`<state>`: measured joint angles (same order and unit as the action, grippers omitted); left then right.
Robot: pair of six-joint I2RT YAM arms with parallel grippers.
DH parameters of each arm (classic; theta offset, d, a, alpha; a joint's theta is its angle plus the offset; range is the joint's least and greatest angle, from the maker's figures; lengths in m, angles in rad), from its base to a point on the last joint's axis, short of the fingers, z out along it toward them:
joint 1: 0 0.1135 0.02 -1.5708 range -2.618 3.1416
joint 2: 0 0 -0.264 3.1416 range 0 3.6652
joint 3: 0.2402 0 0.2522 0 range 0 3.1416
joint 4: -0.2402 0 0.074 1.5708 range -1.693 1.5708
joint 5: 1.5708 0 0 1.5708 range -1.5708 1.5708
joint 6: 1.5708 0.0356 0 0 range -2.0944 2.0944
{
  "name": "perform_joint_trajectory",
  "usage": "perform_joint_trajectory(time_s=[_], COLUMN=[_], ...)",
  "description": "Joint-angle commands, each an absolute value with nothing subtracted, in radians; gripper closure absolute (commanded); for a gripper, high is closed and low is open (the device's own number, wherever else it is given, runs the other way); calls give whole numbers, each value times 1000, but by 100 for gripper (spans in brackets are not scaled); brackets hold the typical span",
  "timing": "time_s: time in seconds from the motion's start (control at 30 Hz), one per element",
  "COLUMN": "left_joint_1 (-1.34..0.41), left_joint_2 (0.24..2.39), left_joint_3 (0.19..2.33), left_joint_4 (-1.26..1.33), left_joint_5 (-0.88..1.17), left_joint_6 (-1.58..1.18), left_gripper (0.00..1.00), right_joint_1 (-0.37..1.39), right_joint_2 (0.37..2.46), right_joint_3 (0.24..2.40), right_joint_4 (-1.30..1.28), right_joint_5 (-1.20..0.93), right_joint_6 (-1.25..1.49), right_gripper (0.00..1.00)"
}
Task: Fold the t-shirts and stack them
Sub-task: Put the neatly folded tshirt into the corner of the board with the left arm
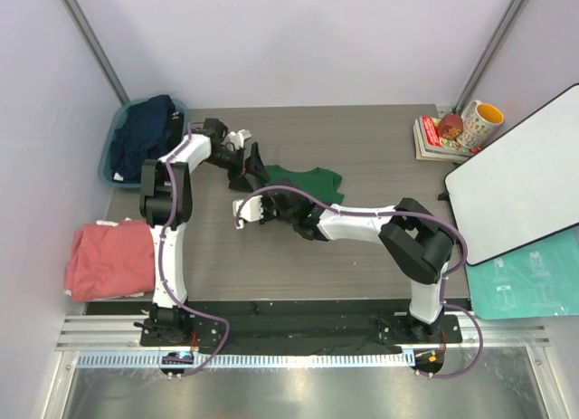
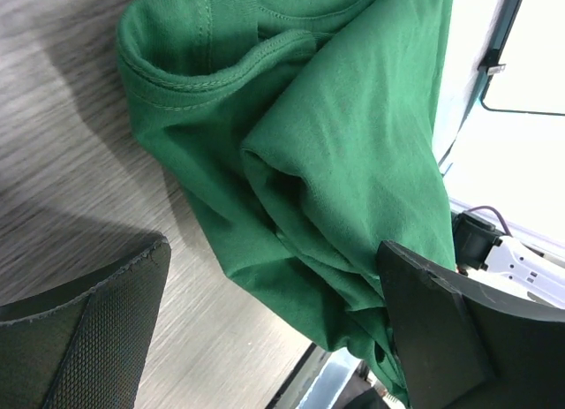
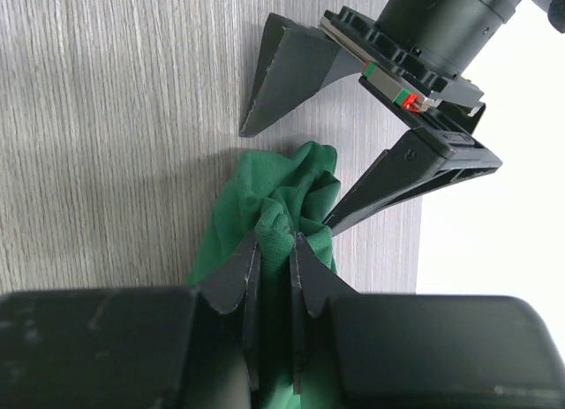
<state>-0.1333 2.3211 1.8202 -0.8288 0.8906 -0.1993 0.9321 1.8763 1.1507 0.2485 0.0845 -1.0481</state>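
Note:
A crumpled green t-shirt (image 1: 308, 179) (image 2: 335, 144) (image 3: 274, 184) lies on the table's middle. My right gripper (image 1: 270, 202) (image 3: 274, 237) is shut on a bunched fold at its left end. My left gripper (image 1: 248, 168) (image 2: 274, 246) stands open around that same end, one finger on the bare wood and the other against the cloth. In the right wrist view the left gripper (image 3: 284, 177) straddles the bunch from above. A folded salmon-pink t-shirt (image 1: 109, 256) lies at the near left edge. A navy t-shirt (image 1: 145, 129) sits heaped in the teal tub (image 1: 107, 161).
Books (image 1: 434, 138) with a printed mug (image 1: 482, 122) stand at the back right corner. A whiteboard (image 1: 520, 184) overhangs the right edge, with a teal sheet (image 1: 529, 283) below it. Grey wood shows between the green shirt and the pink one.

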Motion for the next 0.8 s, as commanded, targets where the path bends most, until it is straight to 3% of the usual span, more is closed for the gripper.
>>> perform_joint_trajectory(time_s=[0.0, 0.5, 0.6, 0.63, 0.7, 0.73, 0.77], left_joint_1=[-162, -216, -219, -219, -219, -219, -219], left_joint_2=[2278, 2278, 2284, 2295, 2310, 2319, 2335], left_joint_3=[1833, 1845, 1844, 1844, 1848, 1850, 1853], left_joint_4=[-850, -805, -793, -787, -782, -782, -788], left_joint_5=[907, 920, 936, 948, 968, 979, 983], left_joint_6=[-224, -295, -301, -305, -328, -334, -340], left_gripper=[0, 1, 20, 40, 68, 92, 100], right_joint_1=[931, 925, 923, 923, 923, 923, 923], right_joint_2=[1812, 1807, 1802, 1801, 1799, 1796, 1796], right_joint_3=[1157, 1146, 1138, 1137, 1134, 1128, 1121], right_joint_4=[322, 328, 330, 327, 330, 336, 354], right_joint_5=[95, 87, 86, 84, 84, 86, 89], right_joint_6=[-1068, -1080, -1081, -1083, -1081, -1083, -1085], right_gripper=[99, 99, 99, 99, 98, 98, 91])
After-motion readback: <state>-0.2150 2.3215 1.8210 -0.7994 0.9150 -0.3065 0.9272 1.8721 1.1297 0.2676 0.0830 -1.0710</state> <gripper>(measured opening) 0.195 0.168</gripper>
